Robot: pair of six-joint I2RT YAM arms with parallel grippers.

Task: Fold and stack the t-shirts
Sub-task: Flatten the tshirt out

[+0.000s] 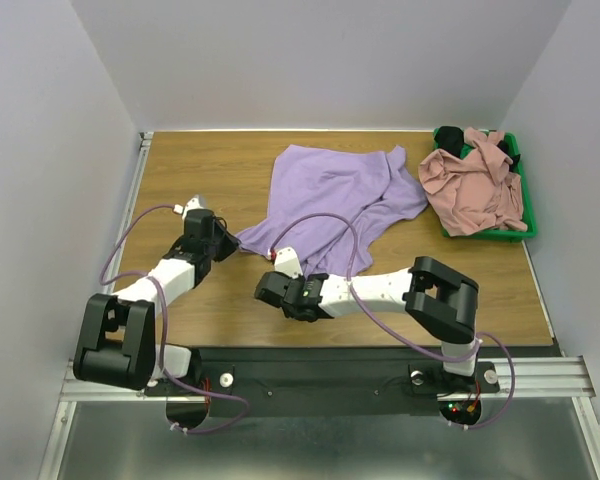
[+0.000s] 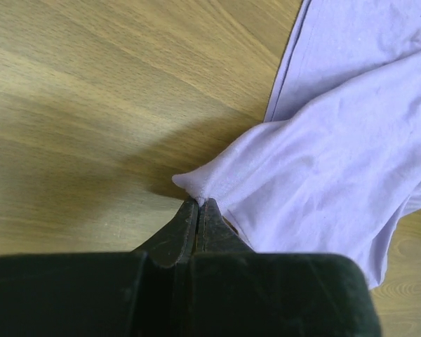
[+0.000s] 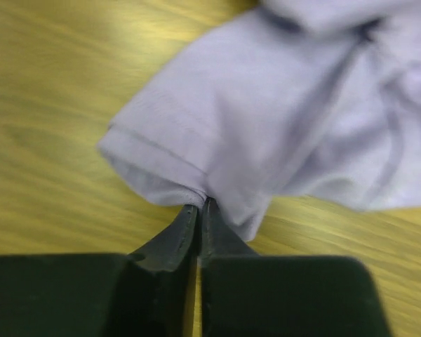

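The lavender t-shirt (image 1: 330, 195) lies crumpled and partly spread on the wooden table. My left gripper (image 1: 232, 243) is shut on its near left corner, which shows in the left wrist view as a pinched tip of fabric (image 2: 337, 154) at the closed gripper (image 2: 198, 202). My right gripper (image 1: 270, 262) is shut on a hemmed edge of the same shirt (image 3: 266, 126) at its near side, with the closed gripper (image 3: 200, 205) in a slightly blurred wrist view. The dusty pink t-shirt (image 1: 470, 185) and the black t-shirt (image 1: 450, 135) lie bunched in the bin.
The green plastic bin (image 1: 490, 236) stands at the table's far right edge. Bare wood (image 1: 200, 170) lies to the left of the lavender shirt and along the near edge. Grey walls close in the table on the left, back and right.
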